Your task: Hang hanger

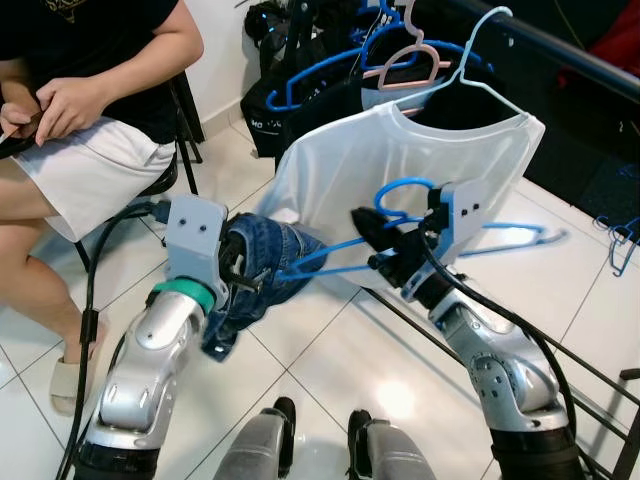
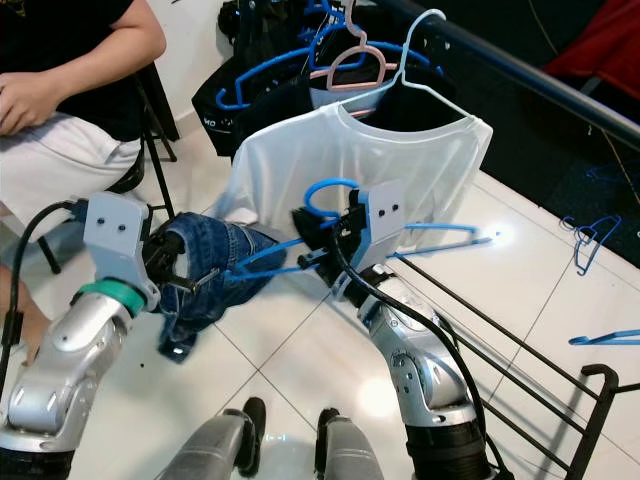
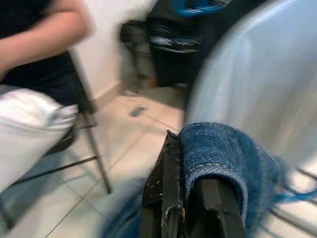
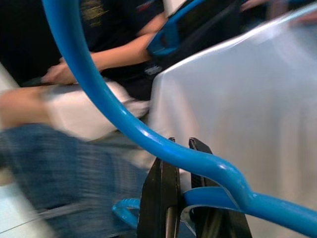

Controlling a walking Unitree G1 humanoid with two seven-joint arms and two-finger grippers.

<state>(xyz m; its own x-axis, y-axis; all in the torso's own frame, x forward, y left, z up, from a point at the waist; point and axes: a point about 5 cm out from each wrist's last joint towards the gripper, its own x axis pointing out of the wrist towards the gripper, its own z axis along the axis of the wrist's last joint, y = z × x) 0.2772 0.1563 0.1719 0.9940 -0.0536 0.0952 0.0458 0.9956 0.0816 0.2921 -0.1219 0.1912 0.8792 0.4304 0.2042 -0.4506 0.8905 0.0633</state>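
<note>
Right gripper point(image 1: 385, 245) pinches blue hanger point(image 1: 420, 187) below its hook; stiff, light. Left gripper point(image 1: 240, 268) clamps limp, heavy jeans point(image 1: 270, 262).

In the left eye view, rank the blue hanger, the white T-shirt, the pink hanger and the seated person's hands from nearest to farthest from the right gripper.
1. Blue hanger: held in the right gripper.
2. White T-shirt: hanging just behind it.
3. Pink hanger: farther back on the rack.
4. Person's hands: far off on the robot's left.

On the black bag point(image 1: 268, 118) behind the white shirt point(image 1: 400, 165) there are white letters, too small to read.
</note>
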